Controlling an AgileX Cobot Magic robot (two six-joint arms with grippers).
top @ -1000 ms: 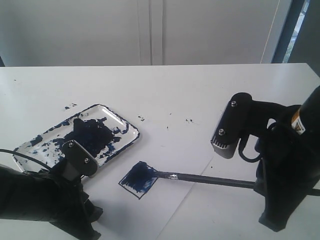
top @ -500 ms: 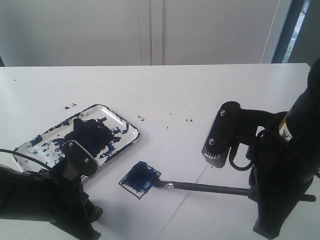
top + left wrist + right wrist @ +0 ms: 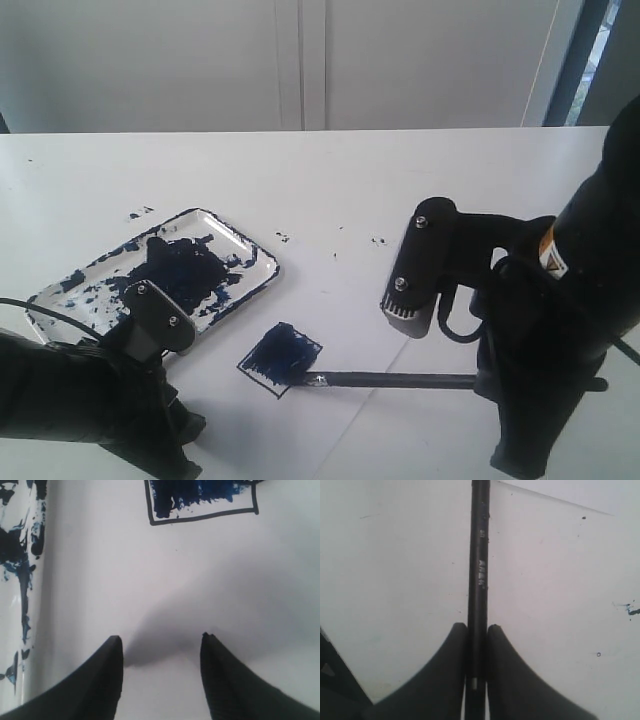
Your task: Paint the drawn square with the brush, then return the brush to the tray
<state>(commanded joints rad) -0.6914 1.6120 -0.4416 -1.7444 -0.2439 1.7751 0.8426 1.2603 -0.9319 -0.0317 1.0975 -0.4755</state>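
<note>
The right end effector [image 3: 477, 630] is pinched narrowly on the long thin black-handled paintbrush [image 3: 400, 380], far back on the handle. The brush looks light, stiff and smooth, so it may swivel between the pads. The left end effector [image 3: 160, 640] hangs wide and empty. The bristles meet the small pen-outlined square [image 3: 281, 358], mostly dark blue, at its corner, but the tip itself is hard to make out. Beyond it the white paint-smeared rectangular tray [image 3: 262, 262] is partly hidden by the left arm.
</note>
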